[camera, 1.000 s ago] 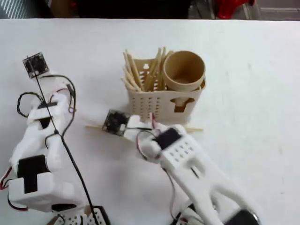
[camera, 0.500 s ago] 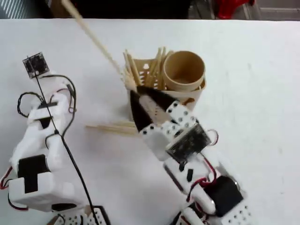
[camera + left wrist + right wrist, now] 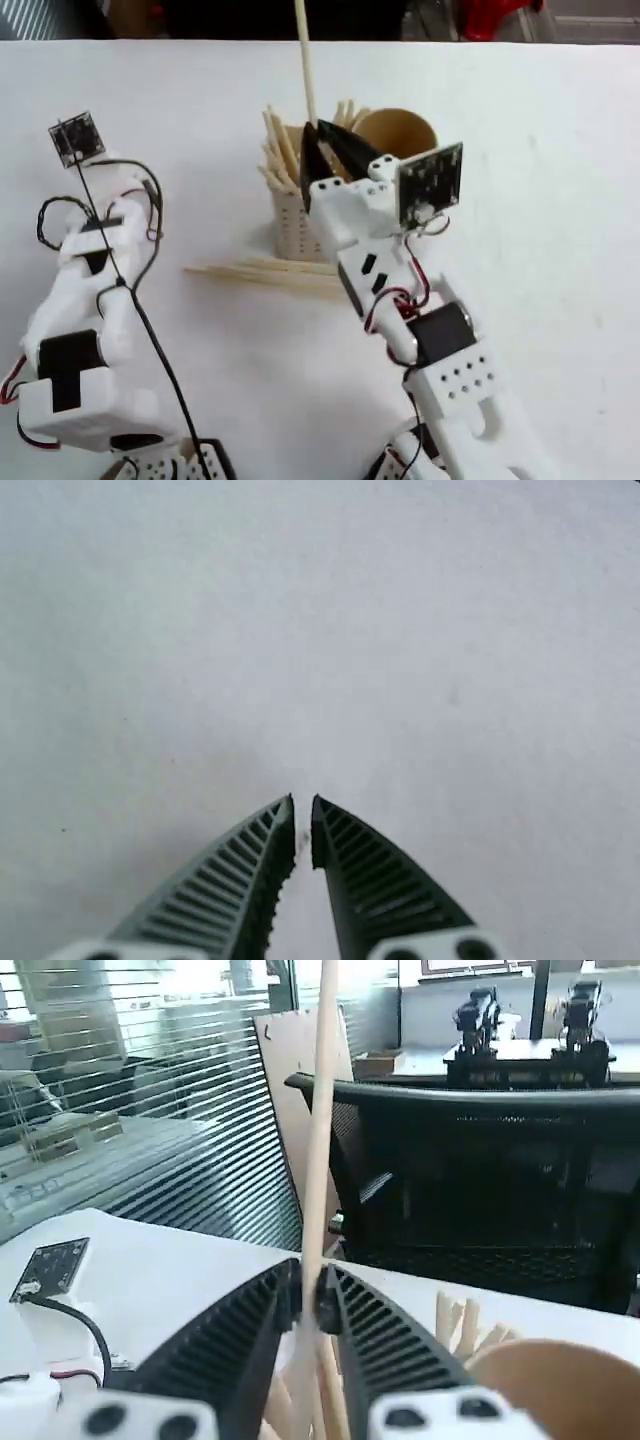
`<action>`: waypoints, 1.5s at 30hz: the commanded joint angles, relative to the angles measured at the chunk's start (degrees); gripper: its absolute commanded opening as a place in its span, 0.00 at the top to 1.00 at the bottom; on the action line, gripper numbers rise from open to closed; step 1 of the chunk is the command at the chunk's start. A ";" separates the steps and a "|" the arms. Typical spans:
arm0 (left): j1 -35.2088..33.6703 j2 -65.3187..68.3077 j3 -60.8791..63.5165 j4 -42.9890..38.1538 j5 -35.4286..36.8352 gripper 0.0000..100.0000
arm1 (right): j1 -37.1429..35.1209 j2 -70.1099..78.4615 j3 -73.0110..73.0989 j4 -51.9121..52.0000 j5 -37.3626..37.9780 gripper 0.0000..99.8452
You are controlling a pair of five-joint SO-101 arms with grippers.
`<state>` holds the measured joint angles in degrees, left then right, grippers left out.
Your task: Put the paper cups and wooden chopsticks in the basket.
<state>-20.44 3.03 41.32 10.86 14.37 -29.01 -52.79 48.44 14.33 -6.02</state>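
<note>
Right wrist view: smooth wooden chopstick [image 3: 320, 1110] in ribbed right end effector [image 3: 312, 1272]

The right claw [image 3: 312, 1288] is clamped on a wooden chopstick [image 3: 321, 1110], close to a paper cup [image 3: 565, 1385].

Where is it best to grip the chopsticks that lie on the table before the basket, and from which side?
Probably take the loose chopsticks near their free end, coming straight down from above and closing across their length. They lie flat and thin on the table, and their other end runs under the right arm beside the basket.
</note>
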 commanded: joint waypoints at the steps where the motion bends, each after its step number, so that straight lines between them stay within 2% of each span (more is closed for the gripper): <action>1: 0.92 -0.22 -3.25 -1.32 -0.70 0.95 | 0.57 0.22 1.49 -6.20 -2.11 0.98; 10: 0.92 -0.22 -3.25 -1.32 -0.70 0.95 | -0.66 0.84 15.74 -26.68 -1.76 0.98; 21: 0.92 -0.22 -3.25 -1.32 -0.70 0.95 | -0.22 0.66 25.14 -30.99 -1.58 0.98; 26: 0.92 -0.22 -3.25 -1.32 -0.70 0.95 | -0.31 0.22 32.62 -37.49 5.63 0.98; 31: 0.92 -0.22 -3.25 -1.32 -0.70 0.95 | 0.04 0.04 32.88 -41.45 5.80 0.98; 37: 0.92 -0.22 -3.25 -1.32 -0.70 0.95 | -0.04 -2.15 26.90 -34.07 5.80 0.98; 41: 2.07 -0.22 -3.25 -1.32 -0.70 0.95 | -0.57 -8.75 26.73 -22.37 5.71 0.98; 45: 2.07 -0.22 -3.25 -1.32 -0.70 0.95 | -0.92 -23.16 26.37 -6.81 5.63 0.98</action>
<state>-19.65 3.03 41.32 10.86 14.37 -29.63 -65.54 78.07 -2.81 -1.19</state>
